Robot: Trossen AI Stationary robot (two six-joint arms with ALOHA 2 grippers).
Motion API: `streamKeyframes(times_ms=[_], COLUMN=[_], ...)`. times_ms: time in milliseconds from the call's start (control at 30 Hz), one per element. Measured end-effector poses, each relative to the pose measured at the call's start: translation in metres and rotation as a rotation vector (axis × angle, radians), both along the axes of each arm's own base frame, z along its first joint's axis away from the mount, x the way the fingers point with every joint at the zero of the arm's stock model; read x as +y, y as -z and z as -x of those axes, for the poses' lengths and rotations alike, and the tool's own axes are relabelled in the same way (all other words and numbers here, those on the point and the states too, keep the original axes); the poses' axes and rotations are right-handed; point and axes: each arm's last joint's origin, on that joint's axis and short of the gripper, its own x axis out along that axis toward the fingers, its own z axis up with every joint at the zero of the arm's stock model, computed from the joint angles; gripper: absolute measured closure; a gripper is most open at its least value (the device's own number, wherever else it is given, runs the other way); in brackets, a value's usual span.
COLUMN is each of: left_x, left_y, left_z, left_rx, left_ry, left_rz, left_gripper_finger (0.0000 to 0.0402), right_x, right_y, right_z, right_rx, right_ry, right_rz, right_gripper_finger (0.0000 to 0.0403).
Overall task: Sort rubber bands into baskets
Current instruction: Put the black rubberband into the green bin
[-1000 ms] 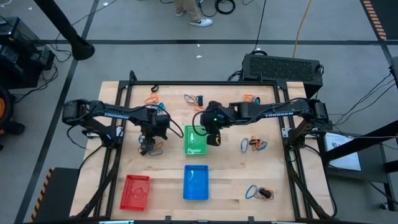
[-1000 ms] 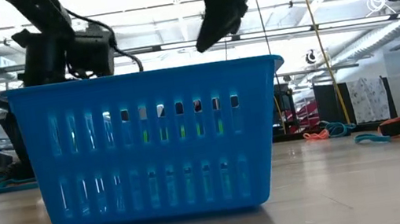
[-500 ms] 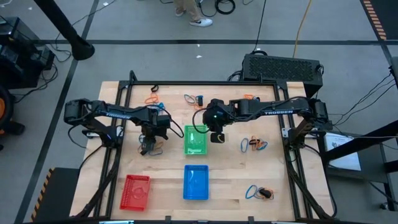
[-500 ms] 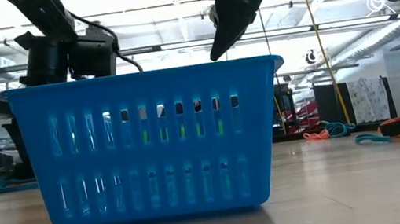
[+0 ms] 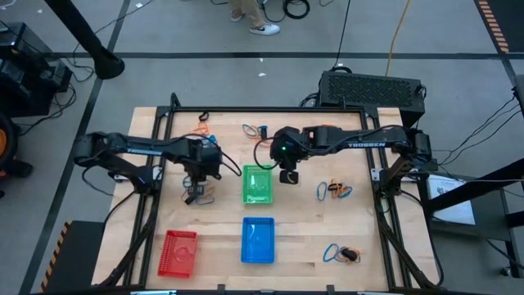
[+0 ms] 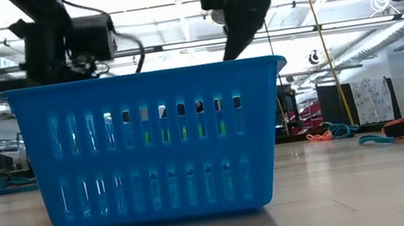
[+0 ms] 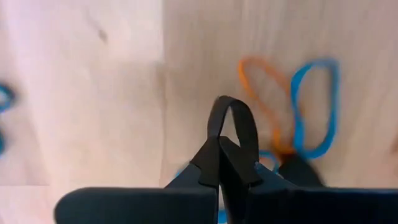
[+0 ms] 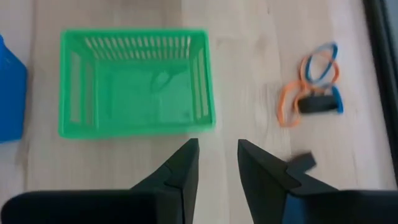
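The left end effector (image 7: 227, 158) is clamped on a black rubber band (image 7: 233, 121); the blue basket (image 6: 151, 145) hides its tips in the low view. The right end effector (image 8: 217, 163) hangs apart beside the green basket (image 8: 137, 84).

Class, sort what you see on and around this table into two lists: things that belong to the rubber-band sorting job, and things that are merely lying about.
Part of the job:
- rubber bands
- green basket
- blue basket
- red basket
- left gripper, shut on a black band

Just lying about:
- black box behind the table
- floor cables
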Motion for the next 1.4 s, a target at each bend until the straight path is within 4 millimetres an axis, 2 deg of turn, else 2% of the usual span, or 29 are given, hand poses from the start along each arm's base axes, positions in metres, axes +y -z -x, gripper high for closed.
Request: streamKeyframes(times_ms=[167, 333, 433, 533, 667, 867, 1067, 1200, 1400], left_x=[0.000, 0.002, 0.003, 0.005, 0.007, 0.007, 0.008, 0.007, 0.007], left_y=[-0.028, -0.048, -0.051, -0.043, -0.028, -0.010, 0.009, 0.012, 0.012], left_z=[-0.008, -0.034, -0.055, -0.072, -0.085, -0.094, -0.099, -0.100, -0.100], left_rx=[-0.254, -0.591, -0.743, -0.794, -0.791, -0.736, -0.650, -0.632, -0.635], left_ry=[-0.094, -0.208, -0.249, -0.292, -0.339, -0.387, -0.513, -0.532, -0.532], left_rz=[0.028, 0.132, 0.175, 0.208, 0.236, 0.259, 0.312, 0.331, 0.333], left_gripper_finger=[0.0400, 0.0400, 0.0401, 0.0401, 0.0401, 0.0401, 0.0401, 0.0393, 0.0351], right_x=[-0.007, -0.013, -0.014, -0.013, -0.012, -0.012, -0.013, -0.015, -0.016], right_y=[-0.001, -0.002, -0.004, -0.009, -0.022, -0.037, -0.039, -0.040, -0.043], right_z=[0.009, 0.021, 0.029, 0.036, 0.041, 0.038, 0.037, 0.035, 0.030], right_rx=[0.043, 0.113, 0.154, 0.178, 0.109, -0.043, -0.059, -0.079, -0.134], right_ry=[0.087, 0.142, 0.158, 0.159, 0.160, 0.137, 0.109, 0.100, 0.077], right_rz=[-0.039, -0.063, -0.072, -0.074, -0.070, -0.057, -0.037, -0.026, -0.002], right_gripper_finger=[0.0319, 0.0345, 0.0363, 0.0393, 0.0398, 0.0402, 0.0402, 0.0402, 0.0403])
